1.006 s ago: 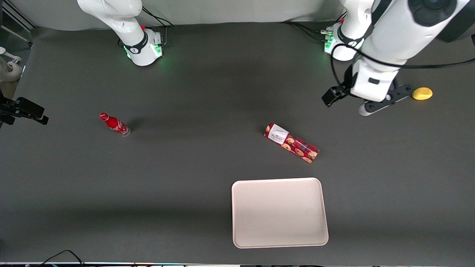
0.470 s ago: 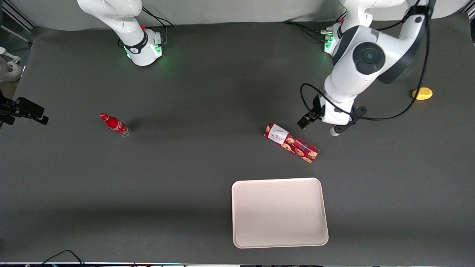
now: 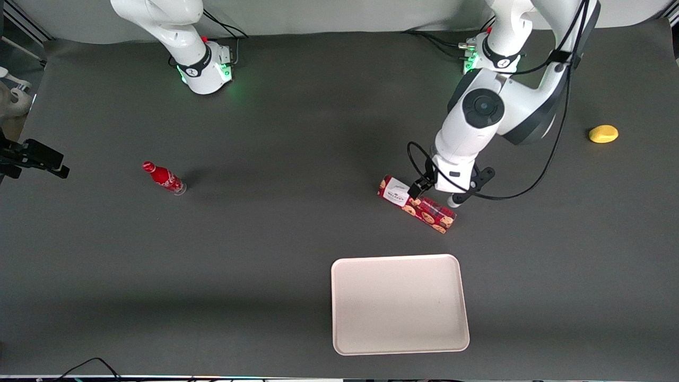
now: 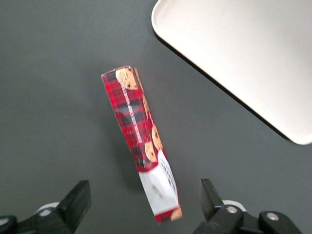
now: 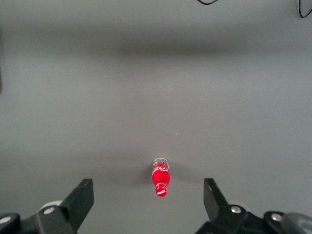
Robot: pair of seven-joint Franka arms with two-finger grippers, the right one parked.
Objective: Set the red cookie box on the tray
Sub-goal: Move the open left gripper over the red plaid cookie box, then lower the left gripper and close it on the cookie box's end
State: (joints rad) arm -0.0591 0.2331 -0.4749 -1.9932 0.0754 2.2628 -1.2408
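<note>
Hovering over the box (image 3: 417, 205) w/ gripper (image 4: 141, 207) fingers apart, nothing grasped yet. We're seeing it lying flat on the table, near the tray (image 3: 339, 302) but not on it; pick + place are remaining.

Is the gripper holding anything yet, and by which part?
Nothing is held. The gripper hovers open above the red cookie box, near its white-label end; the box lies flat on the table.

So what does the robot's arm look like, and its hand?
The working arm is shiny white with rounded dark grey joints, and a black cable loops around it. Its base glows green. The hand, open above the red cookie box, has two flat black fingers with silver screws.
</note>
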